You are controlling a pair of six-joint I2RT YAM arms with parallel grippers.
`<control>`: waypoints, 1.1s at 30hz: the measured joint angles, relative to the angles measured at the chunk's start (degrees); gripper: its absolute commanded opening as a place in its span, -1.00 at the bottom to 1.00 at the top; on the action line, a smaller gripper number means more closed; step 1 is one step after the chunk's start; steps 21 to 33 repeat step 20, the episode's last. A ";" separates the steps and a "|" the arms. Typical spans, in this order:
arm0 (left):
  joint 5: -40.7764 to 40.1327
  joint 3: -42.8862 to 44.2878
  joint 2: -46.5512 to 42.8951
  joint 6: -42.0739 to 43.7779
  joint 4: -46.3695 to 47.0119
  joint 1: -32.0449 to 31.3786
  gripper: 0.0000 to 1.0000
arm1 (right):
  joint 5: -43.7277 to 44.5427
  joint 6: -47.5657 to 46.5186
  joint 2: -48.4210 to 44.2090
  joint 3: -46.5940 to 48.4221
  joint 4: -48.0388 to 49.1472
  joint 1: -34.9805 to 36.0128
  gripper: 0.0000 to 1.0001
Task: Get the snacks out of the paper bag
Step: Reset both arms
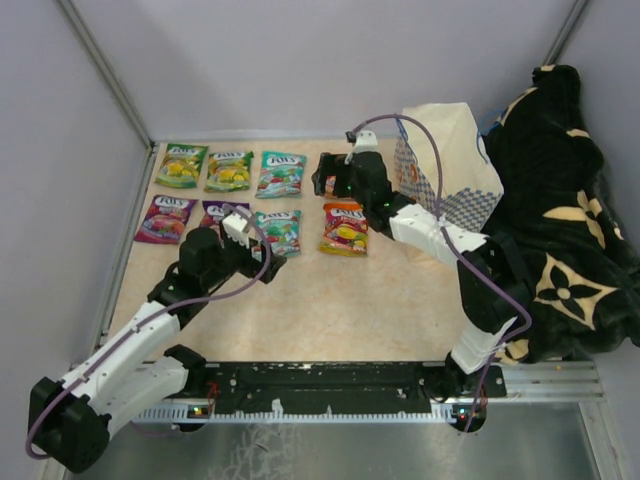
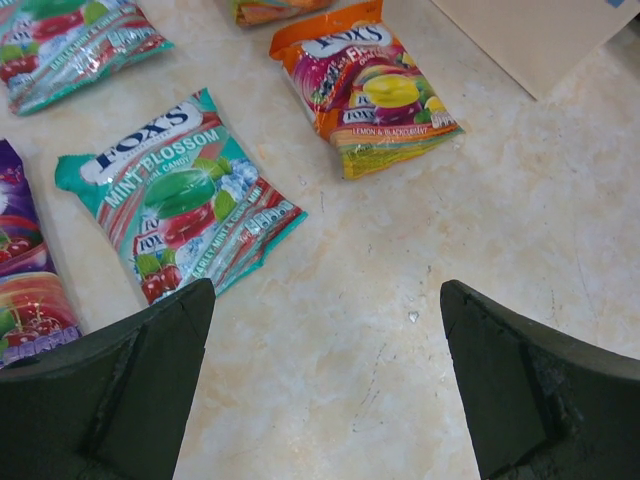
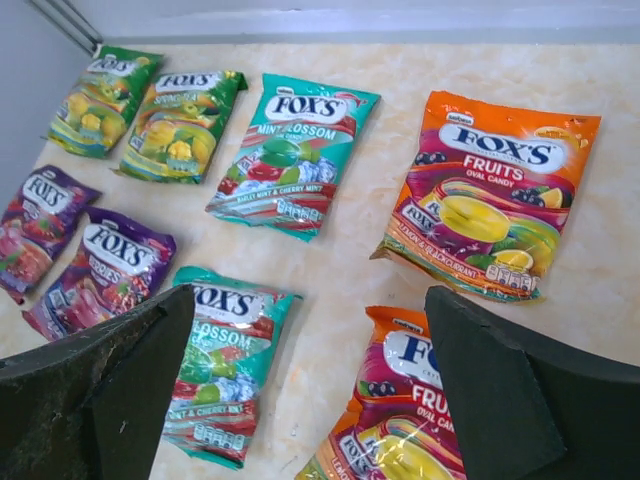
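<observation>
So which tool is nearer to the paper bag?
Right. The right tool hovers just left of the paper bag. The left tool sits well further left, beside the near-row Mint Blossom packet.

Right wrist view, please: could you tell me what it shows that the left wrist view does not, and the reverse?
Only the right wrist shows the two green packets, the far-left purple packet and the open right claw. Only the left wrist shows a bag corner and the open left claw. Both show the two teal packets, the two orange packets and the other purple packet.
</observation>
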 measured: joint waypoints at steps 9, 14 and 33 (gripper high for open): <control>-5.57 -1.57 -5.86 0.39 4.48 0.00 1.00 | 1.92 0.39 -6.69 -1.88 -0.48 -0.02 0.98; -7.61 -1.62 -6.38 0.57 5.35 0.02 1.00 | 2.95 -0.85 -11.32 -2.10 -0.90 -0.02 0.98; -7.89 -1.62 -5.81 0.57 5.53 0.04 1.00 | 4.81 -1.95 -16.00 -4.15 -0.37 -0.02 0.98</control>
